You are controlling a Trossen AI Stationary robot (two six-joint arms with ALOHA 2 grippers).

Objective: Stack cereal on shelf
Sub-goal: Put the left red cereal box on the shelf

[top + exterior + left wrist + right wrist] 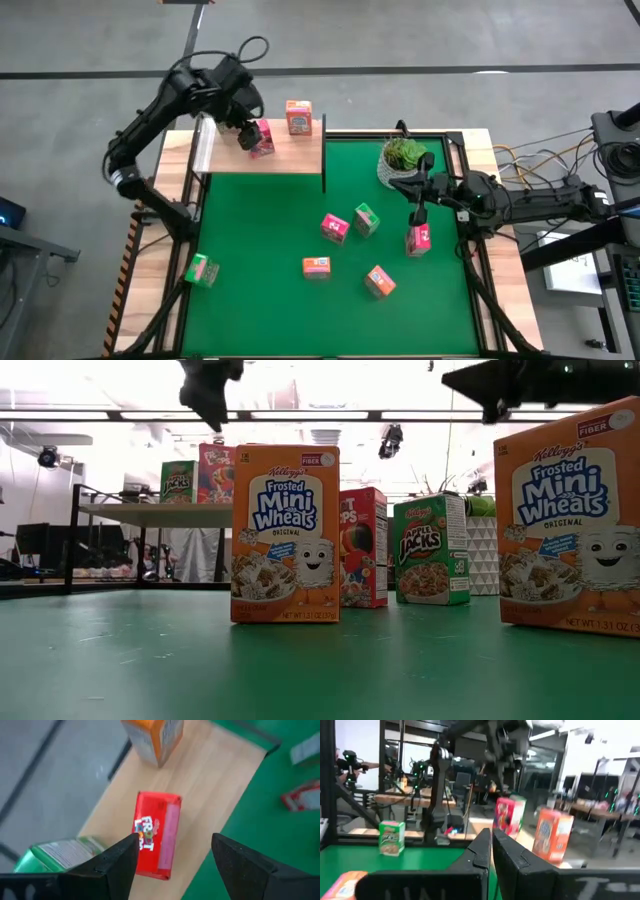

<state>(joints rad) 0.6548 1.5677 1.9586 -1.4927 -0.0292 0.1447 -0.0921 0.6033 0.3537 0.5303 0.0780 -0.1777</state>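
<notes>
1. Note that the left gripper [172,857] hangs above the shelf [290,155], fingers spread wide and empty, straddling a pink cereal box [157,835] standing on the plank.
2. Observe the orange box [298,117] nearby on the shelf.
3. Check the right gripper [419,213]: fingers pressed together, high above the table, off the shelf.

Nine cereal boxes [335,228]: three pink, three orange, three green; one shelf [290,150].

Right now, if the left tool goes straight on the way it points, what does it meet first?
Most likely the pink cereal box on the shelf: it sits between the open left tool's fingers, though depth is unclear.
</notes>
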